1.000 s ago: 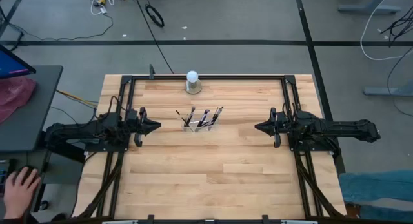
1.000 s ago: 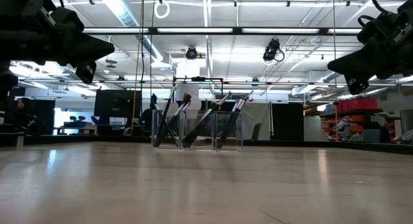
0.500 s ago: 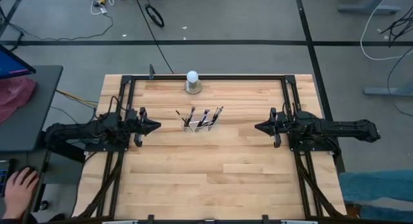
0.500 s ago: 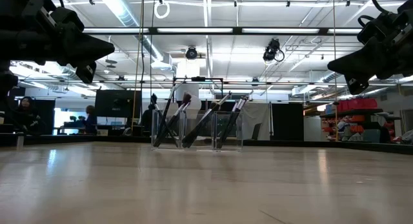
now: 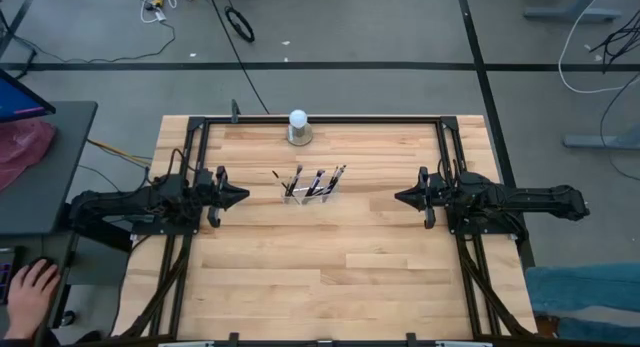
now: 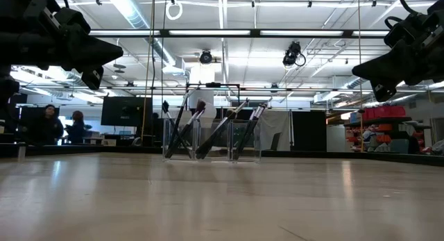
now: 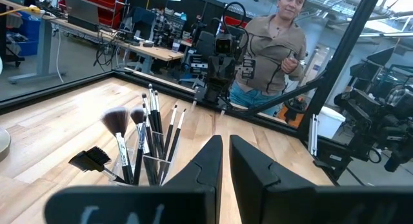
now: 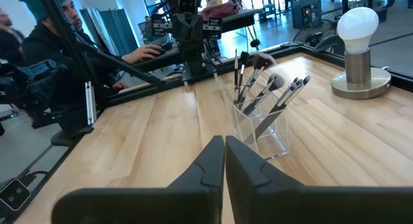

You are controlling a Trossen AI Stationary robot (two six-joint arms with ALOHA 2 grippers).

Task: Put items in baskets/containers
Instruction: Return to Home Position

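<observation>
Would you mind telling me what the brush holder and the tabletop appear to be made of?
The brush holder looks like clear, glossy plastic or acrylic: the brushes and wood show through its walls. The tabletop appears to be light, smooth-finished wood, with plank seams and grain visible.

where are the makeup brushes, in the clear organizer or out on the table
In: the makeup brushes lean bristles-up inside the clear organizer; none shows loose on the table.

Clear plastic holder (image 5: 310, 194), wood table (image 5: 330, 272)
</observation>
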